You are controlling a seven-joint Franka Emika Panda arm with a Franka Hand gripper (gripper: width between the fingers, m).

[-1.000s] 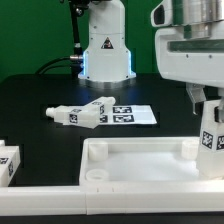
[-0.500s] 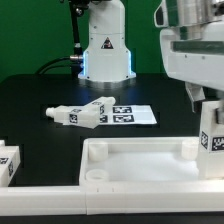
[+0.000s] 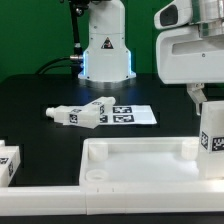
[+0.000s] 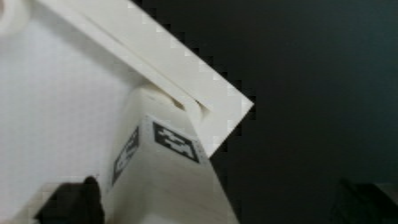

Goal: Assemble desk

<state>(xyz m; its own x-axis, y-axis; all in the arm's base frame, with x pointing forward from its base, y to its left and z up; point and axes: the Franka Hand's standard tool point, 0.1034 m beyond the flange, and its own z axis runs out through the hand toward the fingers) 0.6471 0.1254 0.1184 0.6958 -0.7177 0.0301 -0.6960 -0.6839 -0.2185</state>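
The white desk tabletop [image 3: 140,162] lies rim-up at the front of the table. A white tagged leg [image 3: 211,140] stands upright in its near corner on the exterior view's right. My gripper [image 3: 210,100] hovers just over the top of that leg, jaws wide open, one dark finger [image 3: 196,97] showing beside it. In the wrist view the same leg [image 4: 169,165] rises between the two fingertips [image 4: 71,205], with a clear gap on the far side, and my gripper [image 4: 217,208] holds nothing. The tabletop's rim [image 4: 160,60] and its corner lie below.
Two loose legs [image 3: 80,114] lie beside the marker board [image 3: 135,114] mid-table. Another tagged leg [image 3: 8,162] sits at the exterior view's left edge. A long white rail [image 3: 40,192] runs along the front. The arm's base [image 3: 105,50] stands at the back.
The jaws have spread from a grip on the upright leg to wide open, and the hand has shifted a little at the same height. The leg stays standing in its corner.
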